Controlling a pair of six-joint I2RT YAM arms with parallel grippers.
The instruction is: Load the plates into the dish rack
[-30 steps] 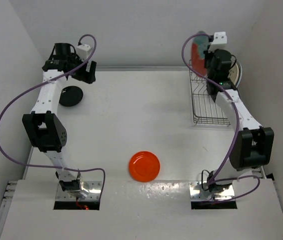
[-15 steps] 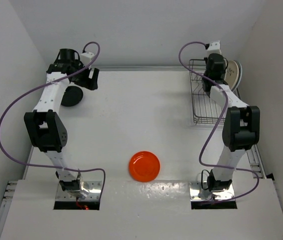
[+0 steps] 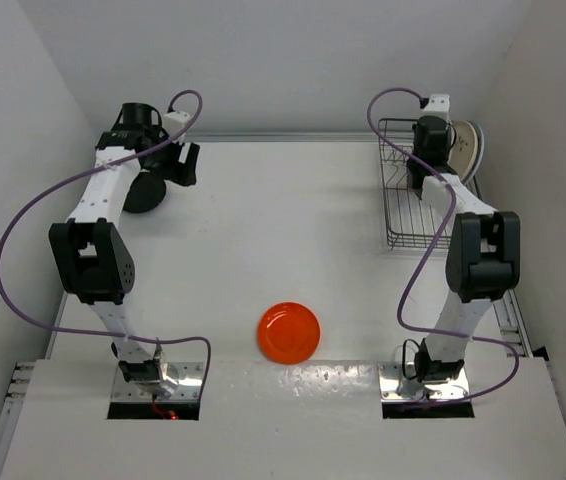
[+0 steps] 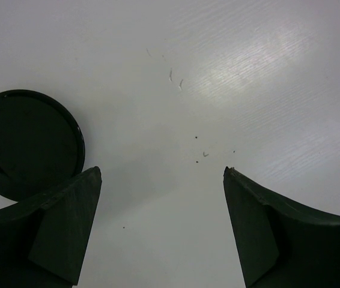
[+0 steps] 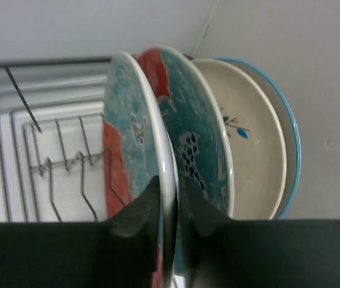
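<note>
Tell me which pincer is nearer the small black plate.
Left. The left pincer hangs open just beside the black plate, at the far left. The right pincer is on the opposite side at the dish rack, pinching a floral plate by its rim.

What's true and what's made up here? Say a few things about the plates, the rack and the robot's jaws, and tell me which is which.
1. The orange plate lies flat on the table, outside the dish rack. True.
2. The left jaws are shut on the black plate. False: they stand wide open over bare table, and the black plate lies off to one side.
3. The right jaws pinch the rim of a floral plate that stands on edge in the rack. True.
4. The cream plate with the sprig lies flat on the table. False: it stands in the rack, behind the floral ones.
</note>
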